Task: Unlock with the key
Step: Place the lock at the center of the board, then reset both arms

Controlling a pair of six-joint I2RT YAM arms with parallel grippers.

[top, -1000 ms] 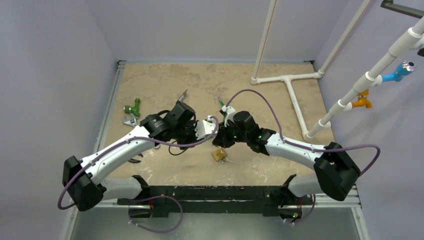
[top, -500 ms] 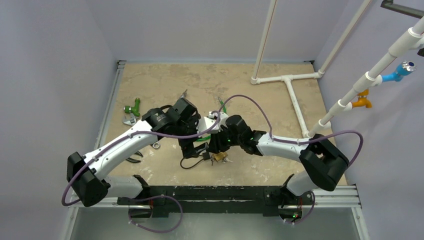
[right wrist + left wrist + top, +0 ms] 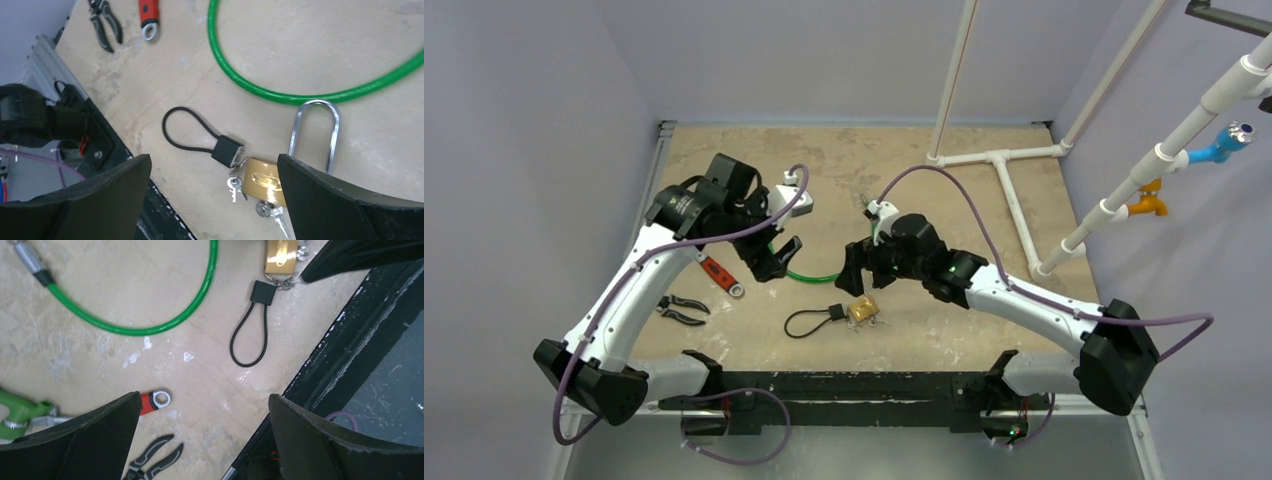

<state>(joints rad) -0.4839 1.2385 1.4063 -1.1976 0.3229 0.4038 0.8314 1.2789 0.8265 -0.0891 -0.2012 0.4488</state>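
A brass padlock lies flat on the table with its steel shackle pointing away from the near edge. Small silver keys lie against its body, joined to a black cord loop with a black tag. In the top view the padlock sits near the front edge. My right gripper hangs open just above the lock and keys, holding nothing. My left gripper is open and empty, raised to the left. Its wrist view shows the padlock at the top edge. Whether the shackle is released cannot be told.
A green cable curves across the table between the arms. A red-handled wrench, black pliers and a green fitting lie at the left. White pipe framing stands at the back right. The black base rail borders the near edge.
Both grippers have opened and drawn back from the padlock. The left arm swung away up and to the left. The lock, keys and cord loop now lie uncovered on the table.
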